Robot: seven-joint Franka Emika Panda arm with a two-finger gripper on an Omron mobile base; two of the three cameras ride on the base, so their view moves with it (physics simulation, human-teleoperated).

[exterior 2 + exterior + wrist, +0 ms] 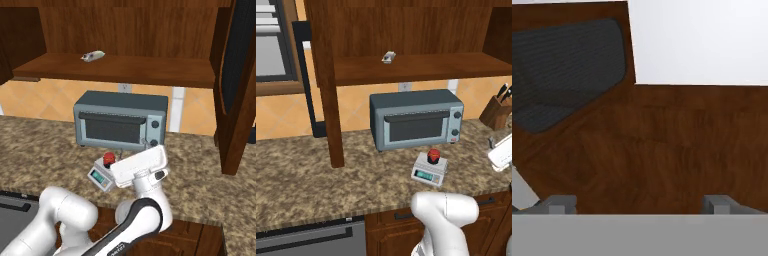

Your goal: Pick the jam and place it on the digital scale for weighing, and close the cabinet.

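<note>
End effector fingers spread wide, empty, facing the cabinet door's brown wood. Jam sits on the digital scale on the table, before a toaster oven; knife block stands rightward.

Speckled granite counter, orange tiled wall, blue-grey toaster oven, knife block
</note>
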